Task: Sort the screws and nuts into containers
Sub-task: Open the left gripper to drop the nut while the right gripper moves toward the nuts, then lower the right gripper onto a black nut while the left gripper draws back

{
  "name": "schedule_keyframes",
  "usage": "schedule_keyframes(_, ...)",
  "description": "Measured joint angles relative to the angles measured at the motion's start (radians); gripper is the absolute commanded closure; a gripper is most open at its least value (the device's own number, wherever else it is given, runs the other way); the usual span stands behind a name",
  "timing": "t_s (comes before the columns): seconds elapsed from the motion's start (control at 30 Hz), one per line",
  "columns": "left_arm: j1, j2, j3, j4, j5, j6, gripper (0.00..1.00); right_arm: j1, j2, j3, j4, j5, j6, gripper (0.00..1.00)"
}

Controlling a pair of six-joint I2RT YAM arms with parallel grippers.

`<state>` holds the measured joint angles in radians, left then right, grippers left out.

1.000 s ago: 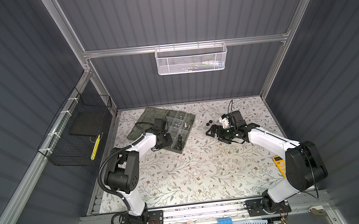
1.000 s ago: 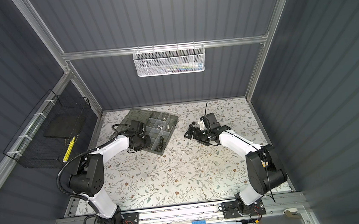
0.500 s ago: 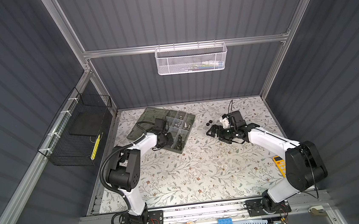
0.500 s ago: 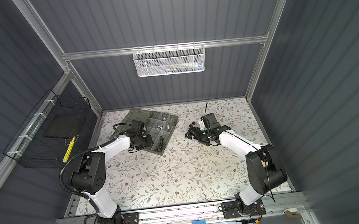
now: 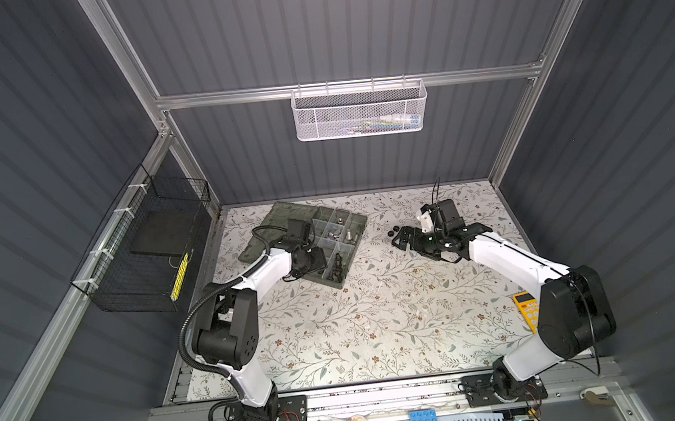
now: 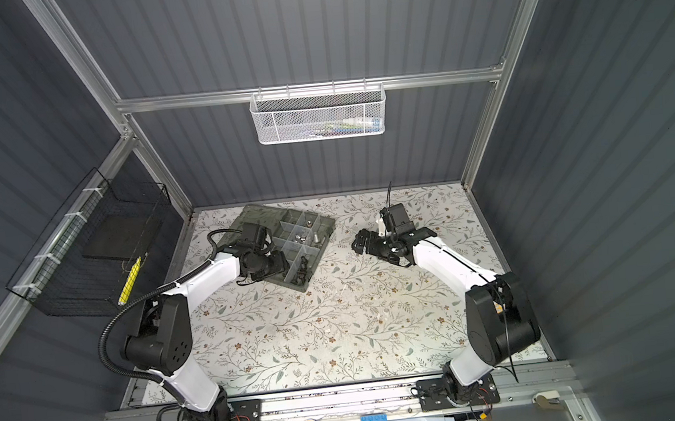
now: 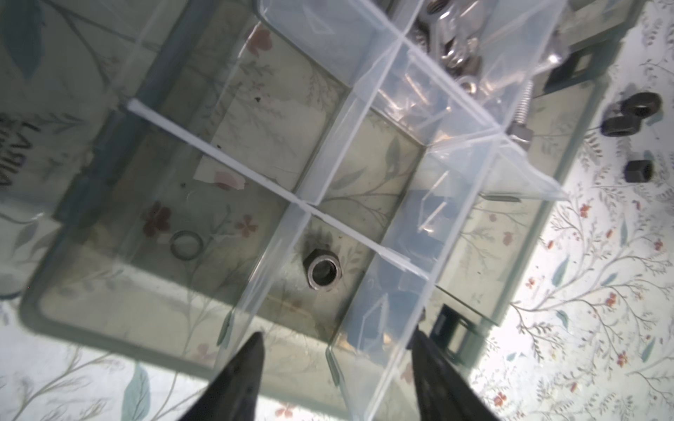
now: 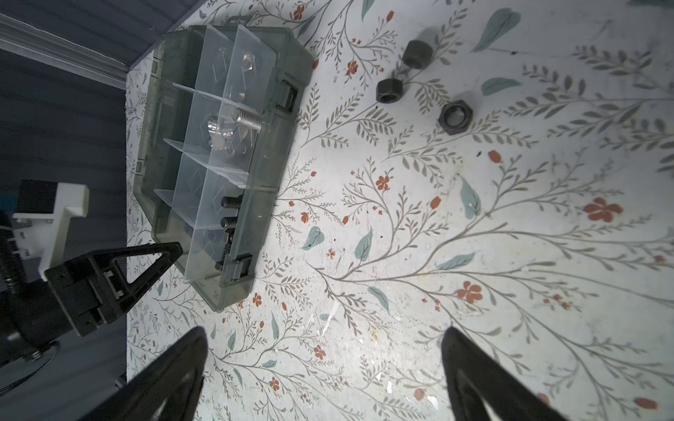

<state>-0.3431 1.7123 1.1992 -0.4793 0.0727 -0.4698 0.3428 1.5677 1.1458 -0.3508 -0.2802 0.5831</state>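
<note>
The grey-green organizer box (image 5: 350,235) (image 6: 321,233) lies open at the back left, and its containers (image 7: 368,175) are split by pale dividers. My left gripper (image 7: 337,339) (image 5: 324,264) (image 6: 286,266) hangs open over the box's near corner, holding nothing. Just beyond its tips a black nut (image 7: 322,271) lies loose in a compartment, with a thin ring (image 7: 186,245) in the one beside it. Other compartments hold silver screws and winged nuts (image 7: 452,43) and black screws (image 8: 231,211). Three black nuts (image 8: 455,117) (image 5: 392,231) lie on the tablecloth. My right gripper (image 8: 324,342) (image 5: 403,239) (image 6: 361,242) is open beside them.
The box's lid (image 5: 283,224) lies flat behind my left arm. A yellow meter (image 5: 526,311) sits at the table's right edge. A black wire basket (image 5: 151,244) hangs on the left wall. A white mesh basket (image 5: 360,109) hangs on the back rail.
My left gripper's jaws have opened over the box. Both arms otherwise stay about where they were.
</note>
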Motion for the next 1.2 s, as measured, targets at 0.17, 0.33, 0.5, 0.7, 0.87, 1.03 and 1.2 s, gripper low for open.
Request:
schedule_keyframes(0.17, 0.000, -0.053, 0.024, -0.011, 0.032, -0.008, 0.00, -0.010, 0.060, 0.072, -0.034, 0.042, -0.027, 0.01)
schedule_keyframes(0.33, -0.013, -0.085, 0.027, -0.003, 0.079, -0.026, 0.00, -0.022, 0.162, 0.159, -0.075, 0.092, -0.065, 0.01)
schedule_keyframes(0.5, -0.063, -0.139, -0.017, 0.072, 0.139, -0.089, 0.00, -0.028, 0.293, 0.301, -0.151, 0.151, -0.130, 0.05)
schedule_keyframes(0.7, -0.127, -0.213, -0.087, 0.169, 0.199, -0.184, 0.00, -0.028, 0.458, 0.495, -0.251, 0.231, -0.214, 0.20)
schedule_keyframes(0.87, -0.143, -0.225, -0.127, 0.259, 0.229, -0.253, 0.00, -0.029, 0.569, 0.613, -0.325, 0.272, -0.261, 0.28)
schedule_keyframes(1.03, -0.173, -0.214, -0.164, 0.330, 0.259, -0.313, 0.00, -0.034, 0.628, 0.649, -0.363, 0.299, -0.282, 0.35)
schedule_keyframes(1.2, -0.218, -0.182, -0.164, 0.399, 0.273, -0.350, 0.00, -0.042, 0.673, 0.678, -0.385, 0.303, -0.296, 0.39)
